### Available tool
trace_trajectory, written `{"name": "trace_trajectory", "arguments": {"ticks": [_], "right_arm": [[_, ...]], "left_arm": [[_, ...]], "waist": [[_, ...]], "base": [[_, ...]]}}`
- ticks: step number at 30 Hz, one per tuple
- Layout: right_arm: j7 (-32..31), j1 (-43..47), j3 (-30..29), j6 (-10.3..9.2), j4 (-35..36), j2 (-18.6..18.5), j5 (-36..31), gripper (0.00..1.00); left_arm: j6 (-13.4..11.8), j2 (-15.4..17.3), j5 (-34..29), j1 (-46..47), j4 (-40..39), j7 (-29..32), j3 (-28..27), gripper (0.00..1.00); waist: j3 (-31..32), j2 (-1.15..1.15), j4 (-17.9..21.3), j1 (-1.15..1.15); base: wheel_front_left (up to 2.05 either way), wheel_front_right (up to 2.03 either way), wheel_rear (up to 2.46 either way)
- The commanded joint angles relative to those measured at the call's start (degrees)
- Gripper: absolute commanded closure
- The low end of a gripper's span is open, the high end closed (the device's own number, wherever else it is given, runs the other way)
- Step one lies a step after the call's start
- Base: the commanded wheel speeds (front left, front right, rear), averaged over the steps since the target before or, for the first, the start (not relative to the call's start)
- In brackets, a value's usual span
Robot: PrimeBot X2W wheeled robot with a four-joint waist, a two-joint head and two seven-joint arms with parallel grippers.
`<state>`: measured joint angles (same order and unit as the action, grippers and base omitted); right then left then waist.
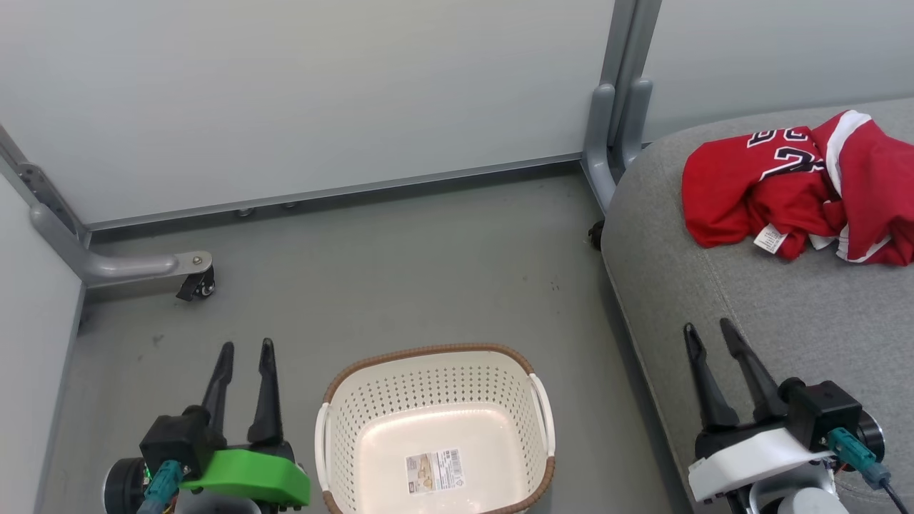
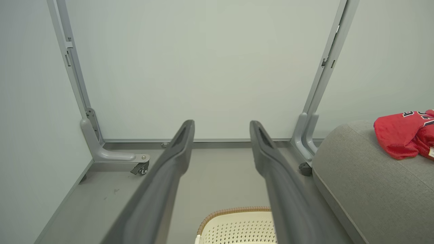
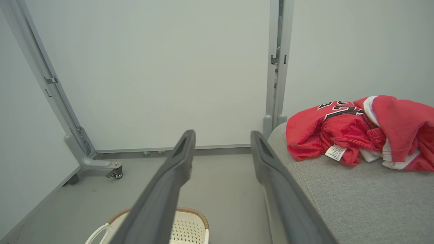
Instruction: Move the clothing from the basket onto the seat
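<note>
Pale partition panels (image 1: pixel 321 93) in grey metal frames (image 1: pixel 621 86), one foot on a small castor (image 1: pixel 198 284), enclose a lightly marked grey floor (image 1: pixel 400 285) under even light.

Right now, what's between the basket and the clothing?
In the head view, just bare floor and then bare seat fabric separate the basket from the clothing.

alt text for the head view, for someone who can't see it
Red clothing lies bunched on the grey seat at upper right; the cream basket on the floor at bottom centre is empty apart from a label. The left gripper and right gripper sit low at either side, fingers apart, holding nothing.
</note>
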<state>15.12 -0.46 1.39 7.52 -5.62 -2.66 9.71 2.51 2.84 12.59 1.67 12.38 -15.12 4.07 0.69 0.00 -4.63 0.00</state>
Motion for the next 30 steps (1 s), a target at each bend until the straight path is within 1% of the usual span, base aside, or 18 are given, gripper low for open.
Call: {"name": "trace_trajectory", "arguments": {"ticks": [1, 3, 14, 30], "right_arm": [[0.0, 0.1, 0.0, 0.00, -0.4, 0.1, 0.2, 1.00], [-0.2, 0.4, 0.1, 0.00, -1.3, 0.2, 0.6, 1.00], [-2.9, -0.5, -0.6, -0.01, -2.3, -0.3, 13.3, 1.00], [-6.5, -1.8, -1.6, -0.01, -3.5, -0.8, 28.7, 1.00]], "left_arm": [[0.0, 0.0, 0.2, 0.0, 0.5, 0.1, -0.1, 1.00], [0.0, -0.1, 0.8, -0.1, 1.4, 0.2, -0.1, 1.00], [0.8, -0.1, 12.5, 0.7, 1.5, 3.4, -1.7, 1.00], [1.7, 0.0, 26.9, 1.7, 1.4, 7.3, -3.6, 1.00]], "waist": [[0.0, 0.00, 0.0, 0.00], [0.0, 0.00, 0.0, 0.00], [-0.1, 0.00, 0.4, 0.00], [-0.2, 0.00, 1.0, 0.00]], "base": [[0.00, 0.00, 0.00], [0.00, 0.00, 0.00], [0.00, 0.00, 0.00], [0.00, 0.00, 0.00]]}}
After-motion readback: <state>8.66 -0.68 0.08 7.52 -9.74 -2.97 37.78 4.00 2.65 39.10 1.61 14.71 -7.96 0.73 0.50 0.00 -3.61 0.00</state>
